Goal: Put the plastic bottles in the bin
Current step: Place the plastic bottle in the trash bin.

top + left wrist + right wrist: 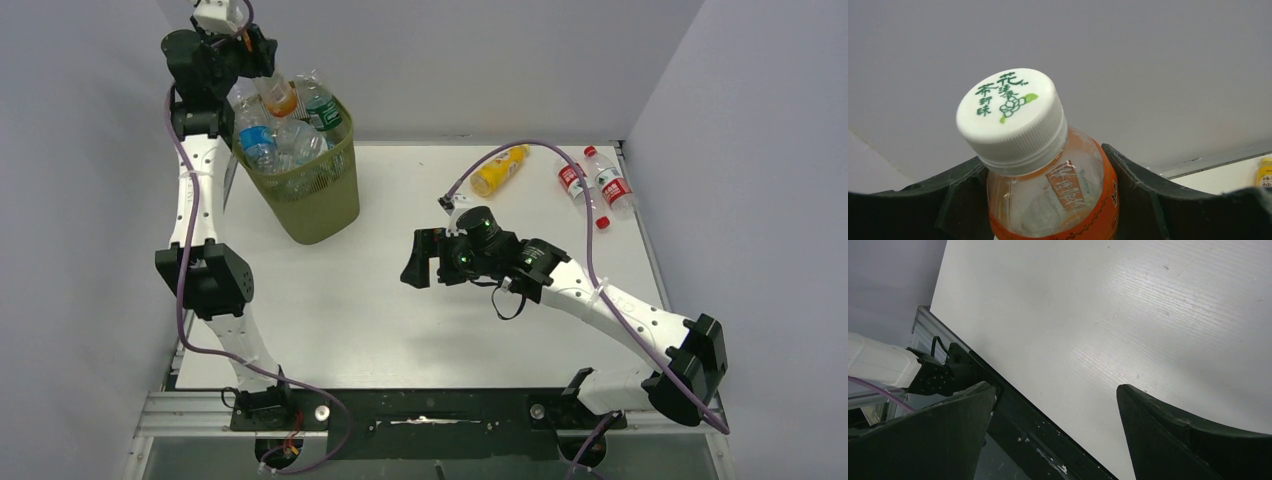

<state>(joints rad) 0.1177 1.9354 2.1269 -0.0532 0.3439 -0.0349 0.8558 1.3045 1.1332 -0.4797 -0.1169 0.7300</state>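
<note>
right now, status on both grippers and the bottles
Left gripper shut on orange-label bottle over the bin. Right gripper open, empty, over table. Yellow bottle, two red-label bottles lying out. Bin heaped.

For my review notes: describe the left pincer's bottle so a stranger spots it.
Find the olive mesh bin, far left. Above its rim, the left pincer grips a clear bottle: orange label, white cap, unlike the blue- and green-labelled bottles below.

Clear glossy plastic bottle (1040, 175), matt white table (1123, 315)
</note>
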